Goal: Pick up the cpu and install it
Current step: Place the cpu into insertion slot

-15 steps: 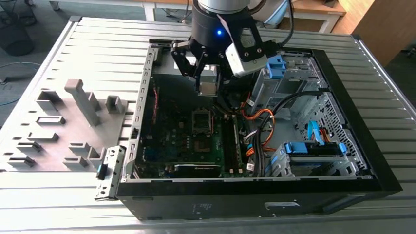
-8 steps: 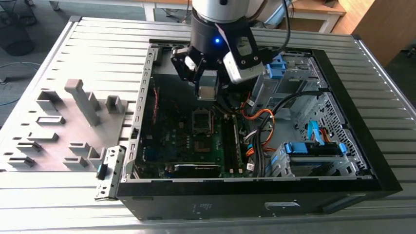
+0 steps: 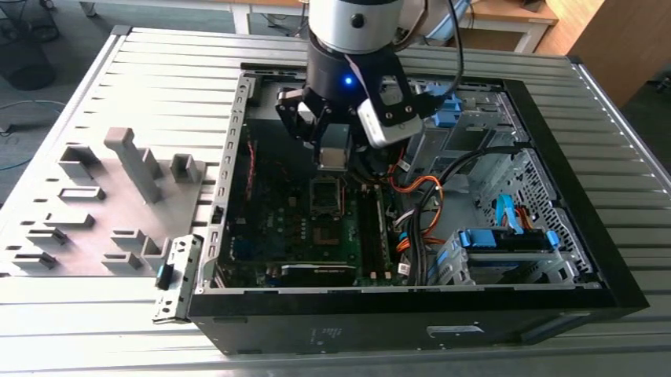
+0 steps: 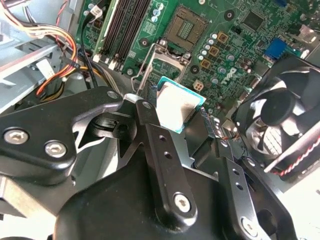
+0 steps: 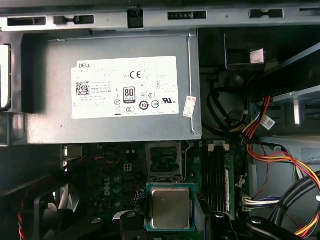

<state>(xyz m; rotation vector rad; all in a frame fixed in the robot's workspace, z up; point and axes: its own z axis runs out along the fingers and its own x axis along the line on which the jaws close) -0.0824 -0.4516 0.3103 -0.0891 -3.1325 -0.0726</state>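
Observation:
My gripper (image 3: 333, 159) is shut on the cpu (image 3: 333, 148), a thin square chip with a silvery top and teal rim. It hangs inside the open computer case, just above the green motherboard (image 3: 283, 228). In the second wrist view the cpu (image 4: 176, 106) sits clamped by its edges between the black fingers (image 4: 144, 111), close to the open socket (image 4: 171, 64) with its raised metal frame. In the first wrist view the cpu (image 5: 170, 207) hovers a short way off the empty socket (image 5: 162, 161).
The grey power supply box (image 5: 115, 90) sits beside the socket. A black fan (image 4: 280, 117) and memory slots (image 4: 125, 25) flank it. Orange and black cables (image 3: 419, 196) run on the exterior view's right. A grey tray of blocks (image 3: 94, 204) lies outside the case.

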